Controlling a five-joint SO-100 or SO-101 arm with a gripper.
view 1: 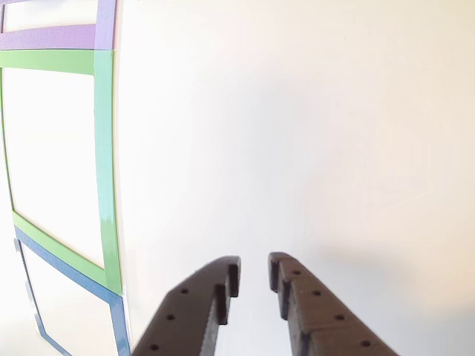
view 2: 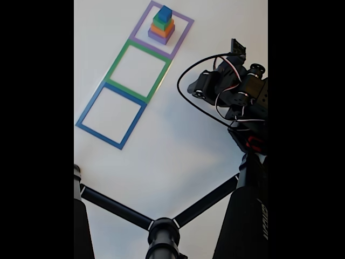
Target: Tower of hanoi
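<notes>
The tower of hanoi stands stacked inside the purple tape square [view 2: 182, 39] at the top of the fixed view: blue cube [view 2: 164, 13] on the green block [view 2: 161, 23], on the orange block [view 2: 162, 30], on the flat purple block [view 2: 159, 37]. My arm [view 2: 237, 91] is folded at the right, well away from the stack. In the other view my gripper [view 1: 254, 271] hovers over bare white table, its dark fingers [view 1: 215, 289] slightly open with nothing between them.
A green tape square [view 2: 117, 61] and a blue tape square [view 2: 89, 104] lie in a row below the purple one; their edges [view 1: 104, 148] run along the left of the other view. A black tripod [view 2: 161, 232] and a cable loop [view 2: 186, 100] sit in the foreground.
</notes>
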